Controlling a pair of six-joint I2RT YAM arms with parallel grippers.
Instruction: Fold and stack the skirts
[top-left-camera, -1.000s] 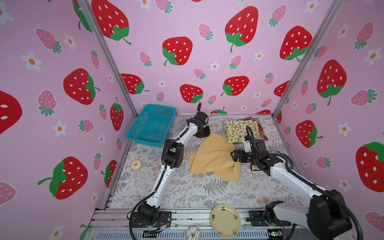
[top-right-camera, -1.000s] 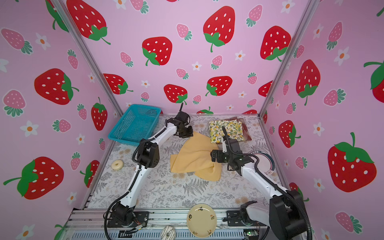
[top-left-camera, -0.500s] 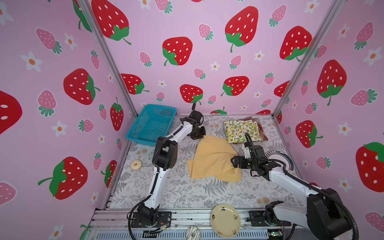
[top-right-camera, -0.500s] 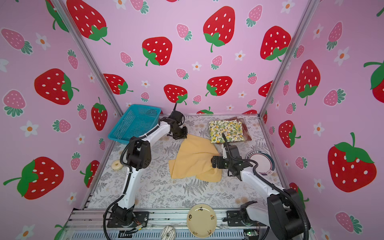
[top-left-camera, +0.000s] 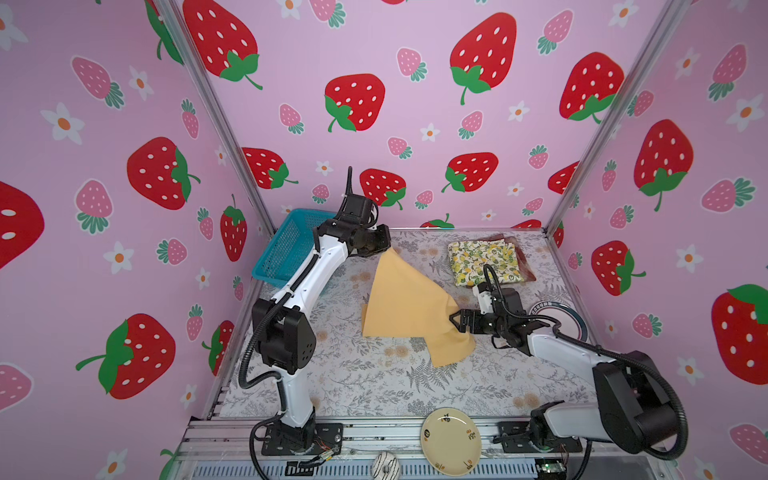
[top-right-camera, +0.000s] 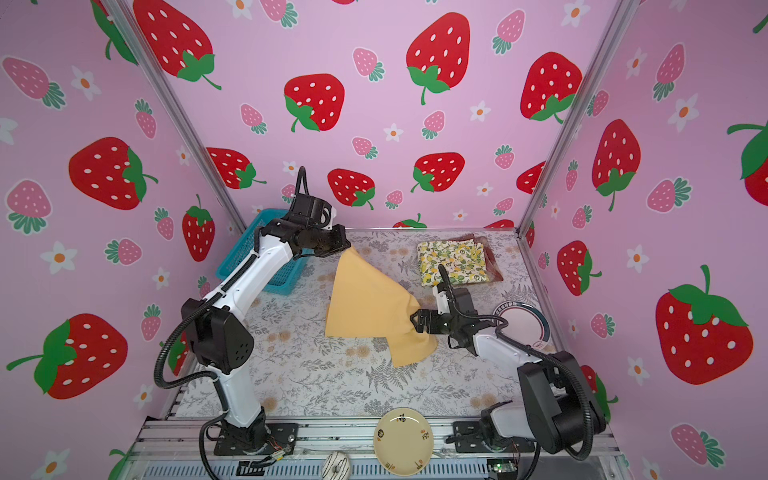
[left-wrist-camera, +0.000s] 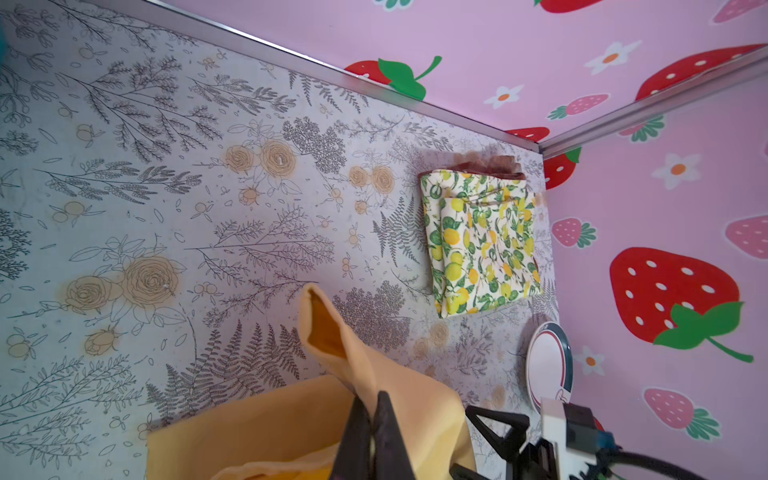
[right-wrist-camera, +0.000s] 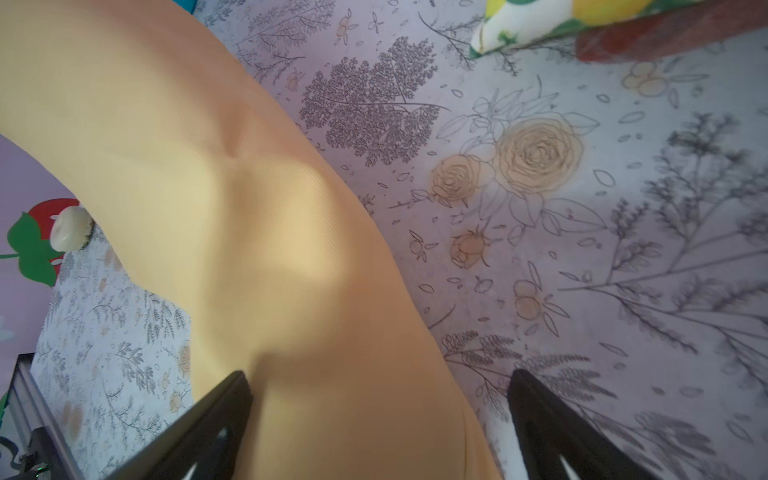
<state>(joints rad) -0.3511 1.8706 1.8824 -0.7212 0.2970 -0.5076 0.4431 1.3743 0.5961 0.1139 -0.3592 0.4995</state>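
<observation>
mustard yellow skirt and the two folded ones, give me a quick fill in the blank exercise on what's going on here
1. The left gripper has its jaws ____ on a raised corner of the plain mustard-yellow cloth skirt.
2. The right gripper is at that skirt's opposite edge with its jaws ____.
3. In the far right corner, the folded white lemon-print cloth skirt lies ____ the red plaid cloth skirt.

Missing words: shut; open; on top of
</observation>
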